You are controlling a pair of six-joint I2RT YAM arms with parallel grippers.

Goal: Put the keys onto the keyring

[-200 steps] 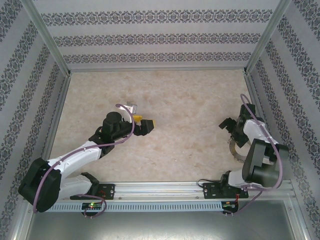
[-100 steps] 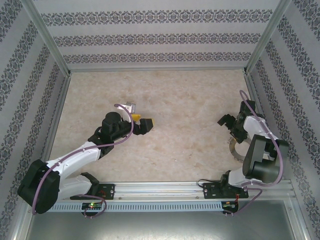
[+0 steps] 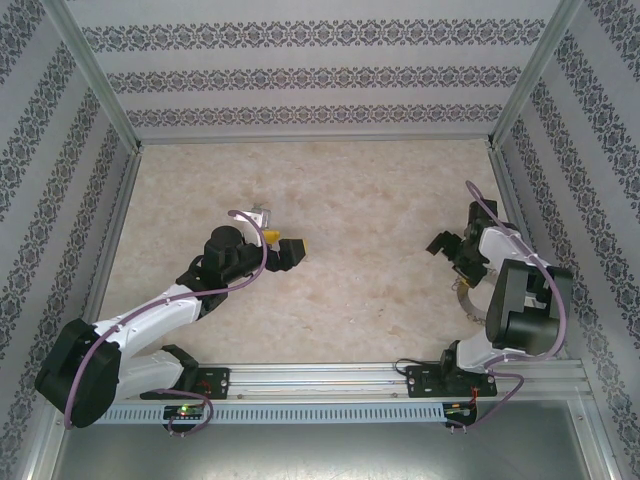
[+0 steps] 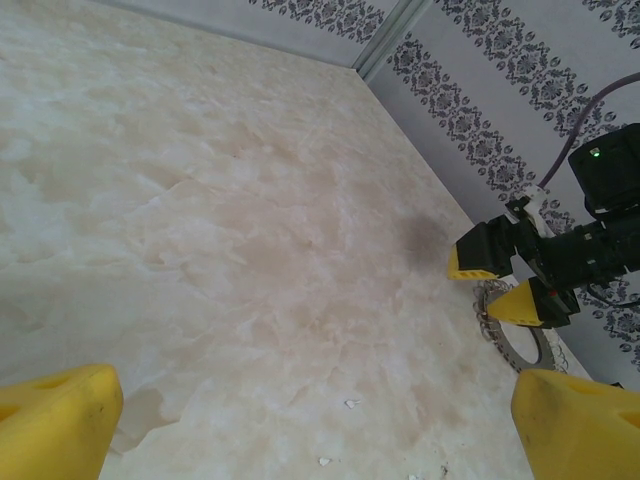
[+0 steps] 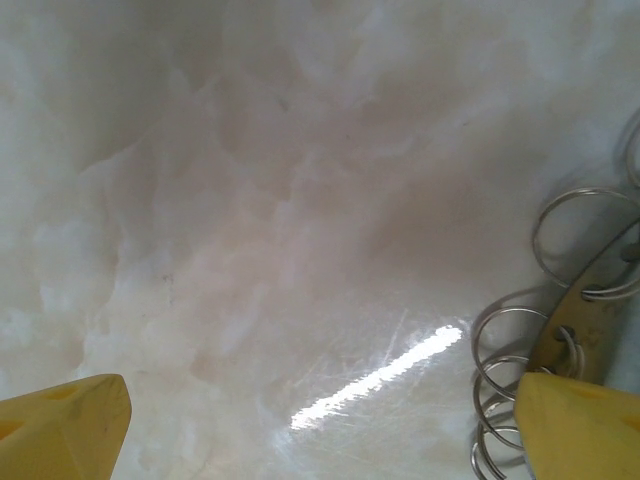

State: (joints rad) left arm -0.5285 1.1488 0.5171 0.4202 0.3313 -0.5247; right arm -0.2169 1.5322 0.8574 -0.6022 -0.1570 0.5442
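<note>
Keyring [image 5: 587, 312] just beside right claw [image 5: 320, 440], at its right finger, outside the gap; jaws wide, empty. Left claw [image 3: 287, 243] well apart from keyring, wide, empty.

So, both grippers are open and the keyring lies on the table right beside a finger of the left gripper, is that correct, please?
Not quite: the keyring lies on the table beside a finger of the right gripper, not of the left gripper, as the right wrist view shows. Both grippers are indeed open.
</note>
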